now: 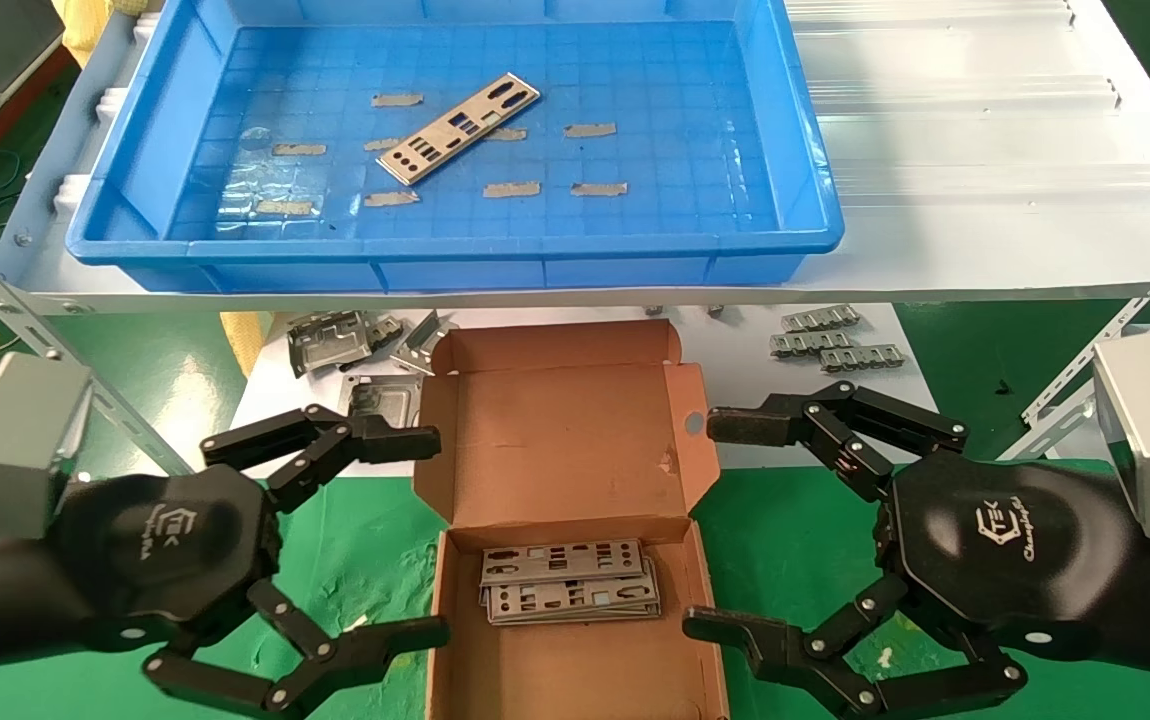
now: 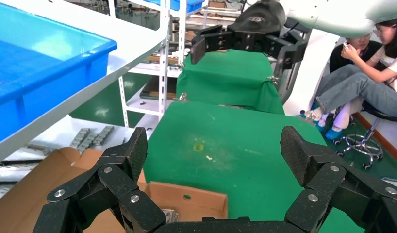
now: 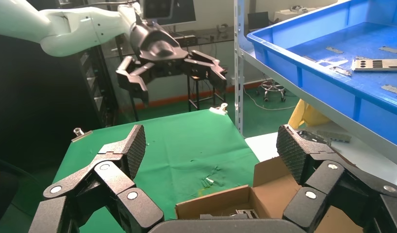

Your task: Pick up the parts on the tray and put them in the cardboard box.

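Left gripper [image 1: 430,535] and right gripper [image 1: 700,525]: black hexagonal housings, white logo print, silver pivot screws, textured finger pads [image 3: 136,148], grey wrist blocks, white arm shells.

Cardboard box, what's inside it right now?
The cardboard box holds a small stack of parts on its floor. How many are in the stack cannot be counted, since the top plates cover those beneath. Both grippers hang open beside the box.

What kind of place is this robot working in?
Probably a factory floor or robot-training workshop: a punched metal plate lies in a blue tray on steel racking, more fill a cardboard box, and folded brackets sit on the shelf below.
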Tool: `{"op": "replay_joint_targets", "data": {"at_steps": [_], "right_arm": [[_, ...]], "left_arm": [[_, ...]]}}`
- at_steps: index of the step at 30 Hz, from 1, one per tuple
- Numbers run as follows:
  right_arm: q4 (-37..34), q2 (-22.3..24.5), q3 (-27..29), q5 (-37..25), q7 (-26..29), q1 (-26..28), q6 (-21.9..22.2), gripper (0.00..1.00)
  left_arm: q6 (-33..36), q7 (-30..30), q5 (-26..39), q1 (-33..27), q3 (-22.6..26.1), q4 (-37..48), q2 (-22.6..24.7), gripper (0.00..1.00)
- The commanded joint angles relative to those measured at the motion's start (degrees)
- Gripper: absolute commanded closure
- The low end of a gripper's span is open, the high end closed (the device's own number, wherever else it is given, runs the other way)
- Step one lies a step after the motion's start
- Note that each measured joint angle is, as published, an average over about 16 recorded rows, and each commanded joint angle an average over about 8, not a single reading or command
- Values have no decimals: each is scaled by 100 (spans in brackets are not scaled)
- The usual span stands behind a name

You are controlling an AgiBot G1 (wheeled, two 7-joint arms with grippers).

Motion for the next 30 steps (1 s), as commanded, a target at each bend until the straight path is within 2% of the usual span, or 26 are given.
{"op": "replay_joint_targets", "data": {"at_steps": [1, 12, 30], "right_arm": [[0, 0, 0, 0, 0, 0, 0, 0], [-1, 0, 0, 1, 0, -1, 1, 0], [-1, 0, 0, 1, 0, -1, 2, 0]], "left_arm": [[-22, -71, -26, 61, -96, -160, -88, 0], [-113, -362, -142, 324, -509, -849, -465, 0], [-113, -350, -139, 311, -481, -801, -442, 0]]}}
